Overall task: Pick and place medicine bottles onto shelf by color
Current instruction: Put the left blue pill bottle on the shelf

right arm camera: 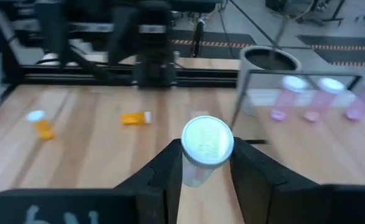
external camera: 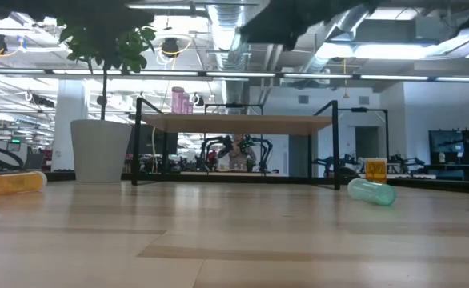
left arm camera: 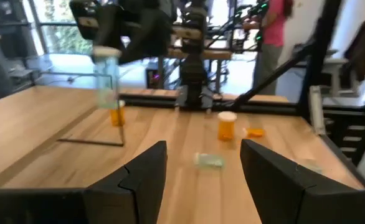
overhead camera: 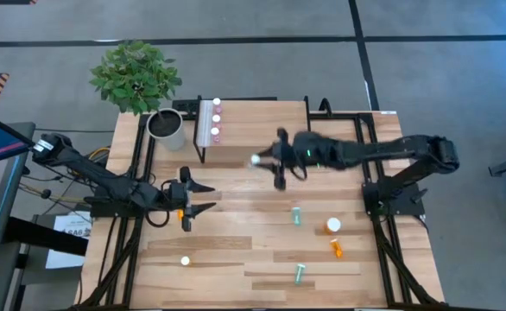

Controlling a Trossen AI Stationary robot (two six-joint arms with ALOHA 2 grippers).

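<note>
Tabletop [overhead camera: 236, 250] holds seven loose bottles; shelf [overhead camera: 262, 130] carries three pink vials [overhead camera: 216, 119].

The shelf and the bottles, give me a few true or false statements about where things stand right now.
1. Three pink bottles stand on the shelf. True.
2. The right gripper is empty. False: its jaws hold a white-capped bottle.
3. The left gripper holds an orange bottle. False: its jaws are open and empty.
4. A green bottle lies on its side on the table. True.
5. The plant pot sits on the shelf. False: it stands on the table beside it.
</note>
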